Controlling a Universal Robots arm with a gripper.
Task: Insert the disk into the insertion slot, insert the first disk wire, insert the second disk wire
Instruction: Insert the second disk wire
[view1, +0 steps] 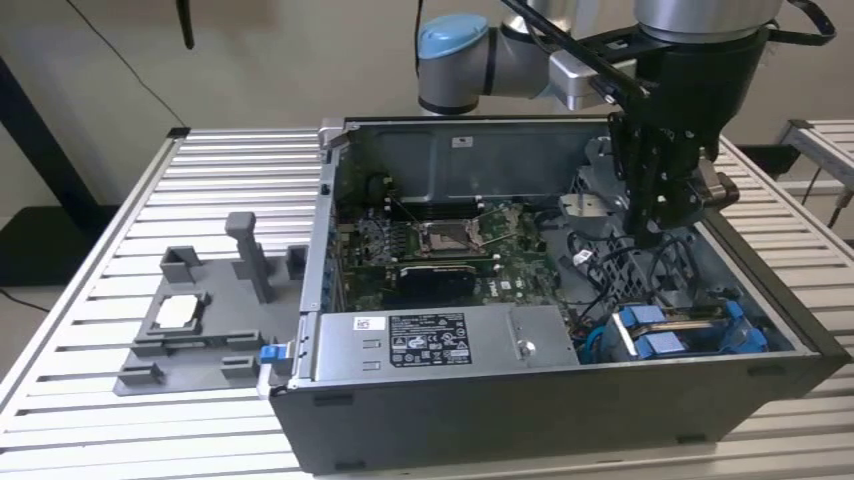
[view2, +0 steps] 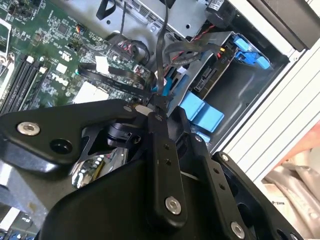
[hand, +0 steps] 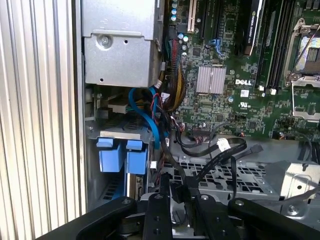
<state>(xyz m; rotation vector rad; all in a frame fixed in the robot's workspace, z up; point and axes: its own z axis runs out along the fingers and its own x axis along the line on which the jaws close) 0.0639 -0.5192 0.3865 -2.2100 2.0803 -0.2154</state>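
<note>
Disk (view1: 667, 331): in the insertion slot (hand: 118, 133) of the drive cage, at the corner of the open computer case (view1: 561, 420) toward the exterior view's right; blue frame tabs (hand: 122, 156) facing up out of the bay, just beside the power-supply box (hand: 122, 42); judged fully seated, body mostly hidden by cage and cables.
Handling, as a judgement: dense and rigid for its size, shock-sensitive; best taken by the blue plastic frame at the tabs or side rails, never by the label face or underside board; plastic frame likely a bit slick in metal jaws.
Gripper (view2: 156, 107) down inside the case, over the cage and next to the motherboard (view1: 441, 245); jaws closed in, pinching the plug (hand: 178, 193) of a black disk wire (view2: 161, 52); wire running up and away from the fingertips in the second wrist view.
Wire judged light and limp, with springy cable that may twist the plug off line; plug itself small, stiff, brittle at the latch; hold belongs on the plug body, square to it, not on the cable.
Plug apart from the disk's end; mating port not clearly made out.
</note>
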